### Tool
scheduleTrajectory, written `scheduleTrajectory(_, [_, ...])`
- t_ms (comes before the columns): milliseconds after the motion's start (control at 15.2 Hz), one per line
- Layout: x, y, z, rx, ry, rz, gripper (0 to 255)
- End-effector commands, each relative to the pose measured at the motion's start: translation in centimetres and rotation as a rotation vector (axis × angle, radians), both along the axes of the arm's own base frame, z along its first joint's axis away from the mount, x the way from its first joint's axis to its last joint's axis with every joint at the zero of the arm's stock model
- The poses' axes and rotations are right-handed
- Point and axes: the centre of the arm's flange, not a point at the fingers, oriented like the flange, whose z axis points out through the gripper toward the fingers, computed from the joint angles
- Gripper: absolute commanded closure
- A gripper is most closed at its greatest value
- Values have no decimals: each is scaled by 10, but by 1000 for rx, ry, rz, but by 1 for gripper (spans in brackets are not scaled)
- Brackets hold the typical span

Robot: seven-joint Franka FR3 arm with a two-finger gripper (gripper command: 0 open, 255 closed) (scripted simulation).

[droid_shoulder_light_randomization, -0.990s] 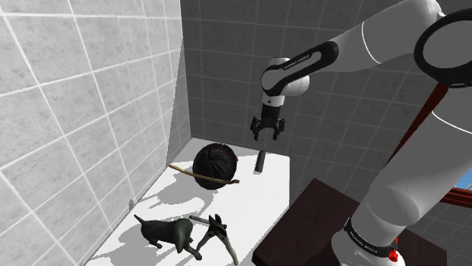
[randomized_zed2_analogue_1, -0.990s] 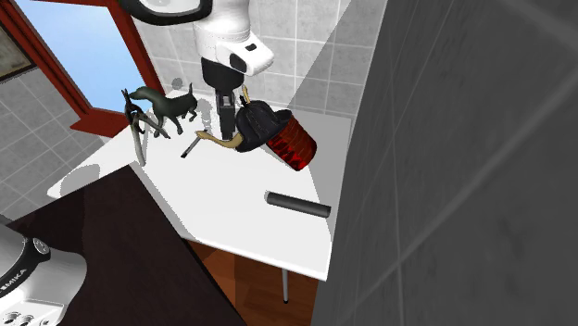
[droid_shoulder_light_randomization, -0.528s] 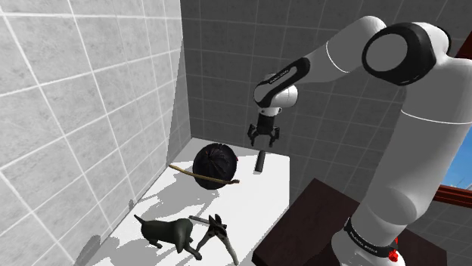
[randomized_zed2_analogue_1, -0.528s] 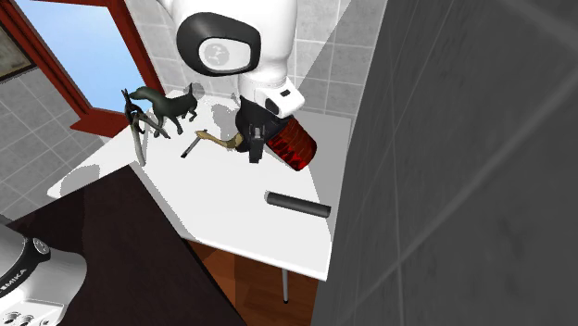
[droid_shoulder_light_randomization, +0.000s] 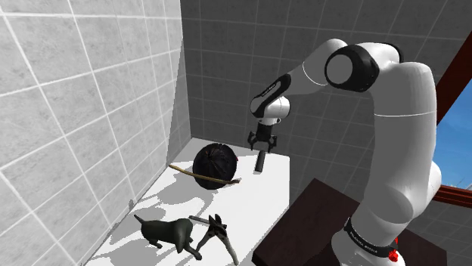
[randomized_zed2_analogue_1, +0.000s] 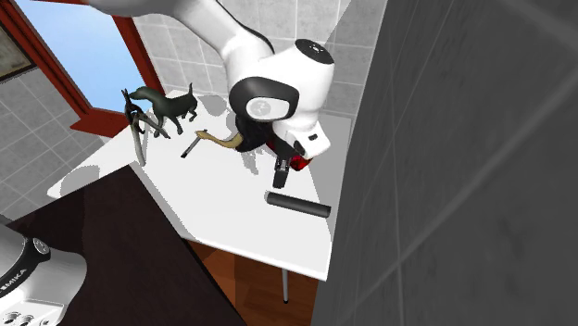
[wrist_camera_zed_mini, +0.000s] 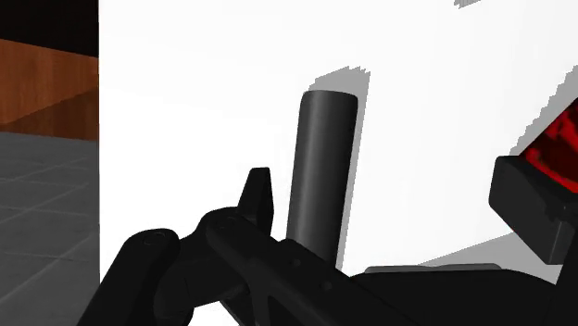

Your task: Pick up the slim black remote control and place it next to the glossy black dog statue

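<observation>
Here our gripper (droid_shoulder_light_randomization: 262, 142) hangs open, fingers apart, just above the remote (droid_shoulder_light_randomization: 259, 163), which lies flat at the far end of the table (droid_shoulder_light_randomization: 253, 208), well apart from the dog (droid_shoulder_light_randomization: 175, 231). We judge it lined up for a grasp. In the wrist view the gripper hides the remote's near end.

The slim black remote (droid_shoulder_light_randomization: 260, 162) lies flat at one end of the bench (droid_shoulder_light_randomization: 261, 198); the glossy dark dog statue (droid_shoulder_light_randomization: 175, 233) stands at the other.
</observation>
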Motion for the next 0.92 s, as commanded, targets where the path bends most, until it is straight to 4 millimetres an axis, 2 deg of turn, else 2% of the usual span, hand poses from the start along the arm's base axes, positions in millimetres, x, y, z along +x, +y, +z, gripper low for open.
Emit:
scheduleTrajectory(0, [6,-17,-21,-1,9,-49,0])
scheduleTrajectory(330, [17,-56,-74,-3,32,-169,0])
scheduleTrajectory(396, [17,-57,-75,-3,32,-170,0])
scheduleTrajectory(858, [14,-48,-114,-3,32,-170,0])
